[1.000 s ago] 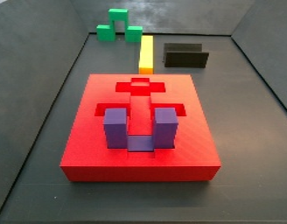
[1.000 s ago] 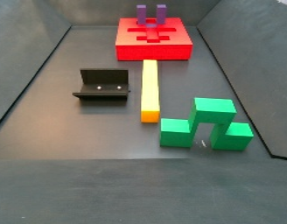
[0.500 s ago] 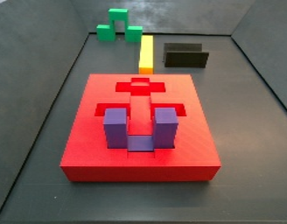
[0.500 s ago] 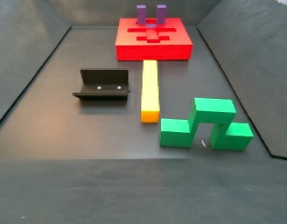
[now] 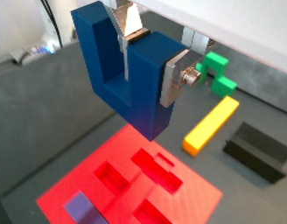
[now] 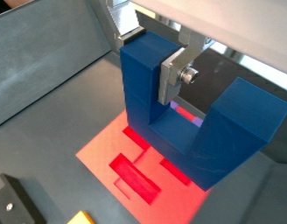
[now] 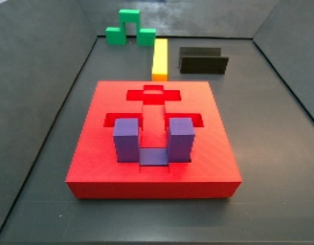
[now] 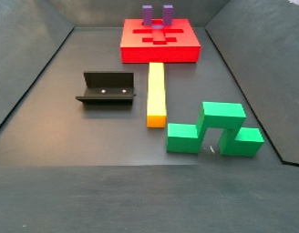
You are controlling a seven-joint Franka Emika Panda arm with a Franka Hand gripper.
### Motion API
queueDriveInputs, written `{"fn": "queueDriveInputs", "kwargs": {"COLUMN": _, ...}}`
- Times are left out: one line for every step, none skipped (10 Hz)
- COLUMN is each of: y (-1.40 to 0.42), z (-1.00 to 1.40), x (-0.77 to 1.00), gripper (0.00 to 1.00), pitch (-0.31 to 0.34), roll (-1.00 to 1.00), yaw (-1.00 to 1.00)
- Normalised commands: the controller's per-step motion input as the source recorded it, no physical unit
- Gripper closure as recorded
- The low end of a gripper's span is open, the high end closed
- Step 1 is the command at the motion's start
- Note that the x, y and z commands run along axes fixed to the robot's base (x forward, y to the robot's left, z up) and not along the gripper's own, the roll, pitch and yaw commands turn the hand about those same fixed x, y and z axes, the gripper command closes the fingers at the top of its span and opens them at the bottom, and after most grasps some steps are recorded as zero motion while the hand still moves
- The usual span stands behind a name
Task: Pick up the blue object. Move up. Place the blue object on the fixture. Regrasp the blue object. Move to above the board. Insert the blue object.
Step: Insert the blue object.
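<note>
Only the wrist views showed the gripper [image 5: 149, 63], fingers [image 6: 171, 74] clamping the blue object [image 5: 129, 74] above the board [image 5: 134, 179].

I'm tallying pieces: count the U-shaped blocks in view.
2. The blue block is held in the tool above the red board; the purple block sits in the board.

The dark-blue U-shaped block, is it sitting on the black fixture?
No, in both wrist views the gripper holds the dark-blue U-shaped block above the red board.

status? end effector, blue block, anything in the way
End effector shut on blue block, above the board. Purple block sits in the board; open recesses beside it.
</note>
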Motion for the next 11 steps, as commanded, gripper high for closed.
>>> {"fn": "queueDriveInputs", "kwargs": {"y": 0.0, "z": -0.78, "x": 0.85, "gripper": 1.0, "pitch": -0.194, "roll": -0.11, "yaw": 0.0}}
{"fn": "queueDriveInputs", "kwargs": {"y": 0.01, "z": -0.76, "x": 0.88, "gripper": 1.0, "pitch": -0.19, "roll": -0.13, "yaw": 0.0}}
{"fn": "queueDriveInputs", "kwargs": {"y": 0.07, "z": -0.77, "x": 0.76, "gripper": 1.0, "pitch": -0.21, "roll": -0.08, "yaw": 0.01}}
{"fn": "queueDriveInputs", "kwargs": {"y": 0.16, "z": -0.55, "x": 0.37, "gripper": 1.0, "pitch": -0.314, "roll": -0.08, "yaw": 0.07}}
{"fn": "queueDriveInputs", "kwargs": {"y": 0.16, "z": -0.52, "x": 0.36, "gripper": 1.0, "pitch": -0.323, "roll": -0.06, "yaw": 0.05}}
{"fn": "queueDriveInputs", "kwargs": {"y": 0.18, "z": -0.49, "x": 0.22, "gripper": 1.0, "pitch": -0.326, "roll": -0.01, "yaw": 0.02}}
{"fn": "queueDriveInputs", "kwargs": {"y": 0.1, "z": -0.47, "x": 0.13, "gripper": 1.0, "pitch": -0.336, "roll": 0.0, "yaw": 0.03}}
{"fn": "queueDriveInputs", "kwargs": {"y": 0.0, "z": -0.25, "x": 0.01, "gripper": 1.0, "pitch": -0.221, "roll": 0.11, "yaw": 0.03}}
{"fn": "queueDriveInputs", "kwargs": {"y": 0.06, "z": -0.29, "x": 0.0, "gripper": 1.0, "pitch": -0.214, "roll": 0.09, "yaw": 0.01}}
{"fn": "queueDriveInputs", "kwargs": {"y": 0.08, "z": -0.21, "x": -0.15, "gripper": 1.0, "pitch": -0.173, "roll": 0.06, "yaw": 0.0}}
{"fn": "queueDriveInputs", "kwargs": {"y": 0.15, "z": -0.23, "x": -0.08, "gripper": 1.0, "pitch": -0.179, "roll": 0.23, "yaw": 0.0}}
